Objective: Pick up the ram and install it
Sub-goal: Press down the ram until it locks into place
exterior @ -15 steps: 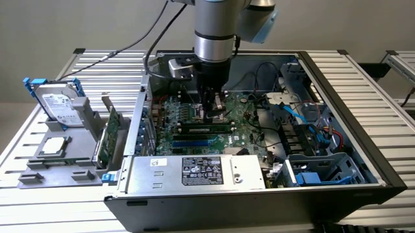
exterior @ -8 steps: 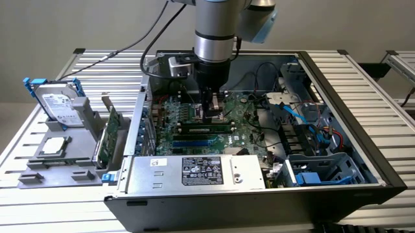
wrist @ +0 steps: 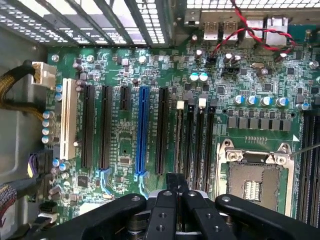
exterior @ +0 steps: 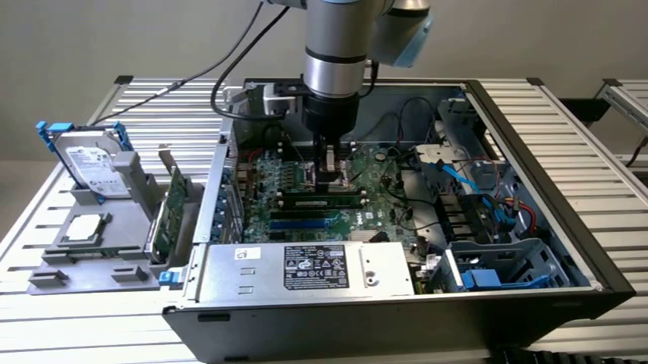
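Claw (exterior: 332, 180) hung low inside the case (exterior: 567, 227), fingers (wrist: 169, 200) pinched together, nothing visibly held. Ram (exterior: 322, 200) lay along a memory slot on the motherboard (exterior: 303, 171), just at claw's 6 o'clock in the exterior view. Pickup and placing looked done; full seating couldn't be told.
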Action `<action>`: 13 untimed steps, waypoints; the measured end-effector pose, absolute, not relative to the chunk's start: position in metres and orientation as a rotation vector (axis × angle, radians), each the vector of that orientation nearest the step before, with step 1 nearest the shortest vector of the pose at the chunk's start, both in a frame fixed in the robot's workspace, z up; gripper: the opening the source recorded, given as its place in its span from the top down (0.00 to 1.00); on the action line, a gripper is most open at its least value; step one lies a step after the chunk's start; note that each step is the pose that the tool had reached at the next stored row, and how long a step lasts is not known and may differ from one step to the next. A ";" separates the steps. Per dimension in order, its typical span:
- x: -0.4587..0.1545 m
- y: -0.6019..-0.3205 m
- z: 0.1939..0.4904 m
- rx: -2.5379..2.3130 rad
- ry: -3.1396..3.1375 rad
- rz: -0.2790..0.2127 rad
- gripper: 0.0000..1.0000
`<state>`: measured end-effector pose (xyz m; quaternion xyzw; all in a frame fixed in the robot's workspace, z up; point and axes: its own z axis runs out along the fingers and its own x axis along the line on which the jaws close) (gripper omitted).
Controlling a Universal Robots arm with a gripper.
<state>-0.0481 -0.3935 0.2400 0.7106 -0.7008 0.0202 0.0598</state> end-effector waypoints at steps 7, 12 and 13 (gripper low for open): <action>-0.048 -0.394 0.240 2.018 -2.246 0.050 0.89; -0.048 -0.394 0.240 1.922 -2.327 0.042 0.89; -0.048 -0.394 0.240 1.903 -2.342 0.041 0.89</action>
